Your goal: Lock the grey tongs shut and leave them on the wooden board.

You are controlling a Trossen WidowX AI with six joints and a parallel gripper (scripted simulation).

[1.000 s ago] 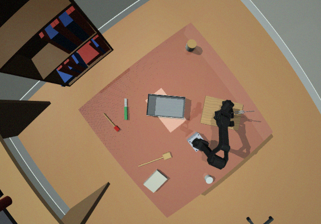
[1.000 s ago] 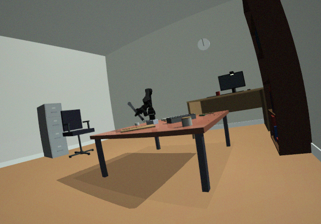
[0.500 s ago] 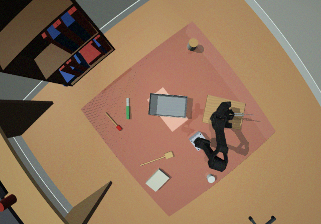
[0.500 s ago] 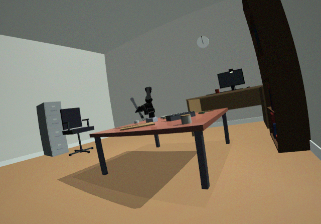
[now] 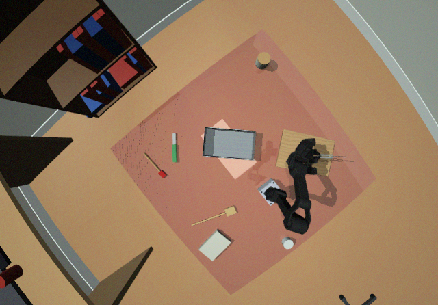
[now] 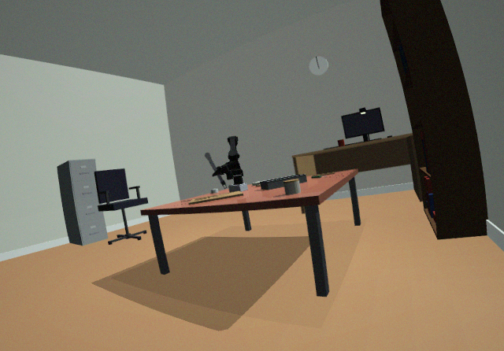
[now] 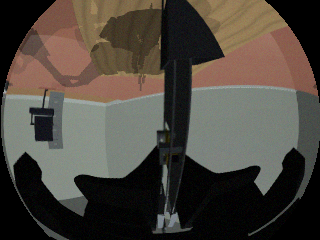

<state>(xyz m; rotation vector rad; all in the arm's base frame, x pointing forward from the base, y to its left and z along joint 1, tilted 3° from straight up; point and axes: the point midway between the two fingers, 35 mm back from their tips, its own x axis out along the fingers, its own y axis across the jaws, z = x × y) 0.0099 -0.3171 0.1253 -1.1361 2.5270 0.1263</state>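
Clock directions are read on the top view, from the gripper, with twelve at its upper edge. The gripper [image 5: 317, 156] [image 6: 215, 174] [image 7: 164, 147] is clamped on the grey tongs [image 5: 331, 156] [image 6: 209, 159] [image 7: 178, 107], its fingers nearly together. The tongs are up in the air, off the tin, reaching toward three o'clock from above; from the exterior they slant steeply. I cannot tell which end is the tips, nor whether the lock has caught. Below is the wooden board [image 5: 288, 146] [image 6: 199, 200] [image 7: 240, 27], with the arm's shadow partly across it. The base [image 5: 272, 182] [image 6: 243, 186] sits at eight o'clock. The tin [image 5: 253, 146] [image 6: 283, 182] lies at nine, over a pale sheet [image 5: 235, 169]. Farther out, a white pot [image 5: 288, 243] [image 6: 214, 190] stands between six and seven, and a wood-topped can [image 5: 263, 59] [image 6: 291, 187] at eleven. A wooden spatula [image 5: 230, 210] lies at eight, a pale box [image 5: 215, 245] between seven and eight. Toward nine are a green-handled knife [image 5: 174, 152], then a red-headed brush [image 5: 161, 174]. Well beyond the table [image 5: 230, 259] [image 6: 256, 204], a bookcase [image 5: 124, 92] [image 6: 451, 144] stands at ten.
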